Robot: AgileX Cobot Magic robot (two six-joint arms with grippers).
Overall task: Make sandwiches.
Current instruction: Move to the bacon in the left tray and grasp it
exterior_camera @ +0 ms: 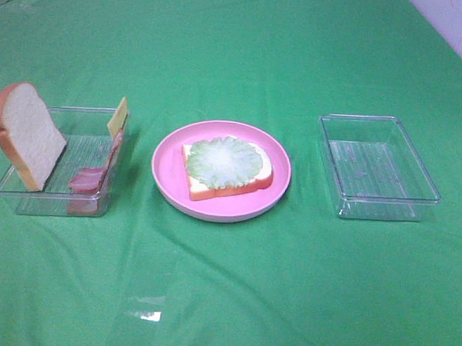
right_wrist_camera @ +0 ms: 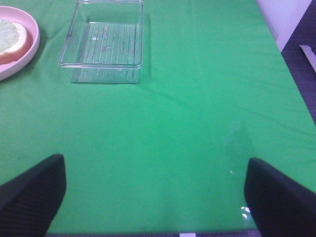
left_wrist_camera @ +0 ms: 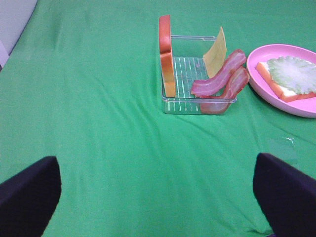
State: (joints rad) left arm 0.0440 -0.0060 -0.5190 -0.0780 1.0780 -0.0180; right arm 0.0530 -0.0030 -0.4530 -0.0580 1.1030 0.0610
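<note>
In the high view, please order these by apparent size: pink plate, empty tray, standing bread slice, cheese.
Largest: plate and empty tray, about alike, so unranked.
Then: standing bread slice.
Smallest: cheese.

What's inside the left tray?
One bread slice standing on edge, two bacon strips draped over a wall, a cheese square leaning upright. The tray floor beneath the bacon is covered.

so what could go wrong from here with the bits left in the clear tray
The white toy bread slice with orange-brown crust stands tilted against a wall of the clear plastic tray; a nudge might topple it onto the green cloth. The reddish-pink bacon strips drape over the opposite wall, close to the thin yellow cheese square, so gripping one could drag the other out.
</note>
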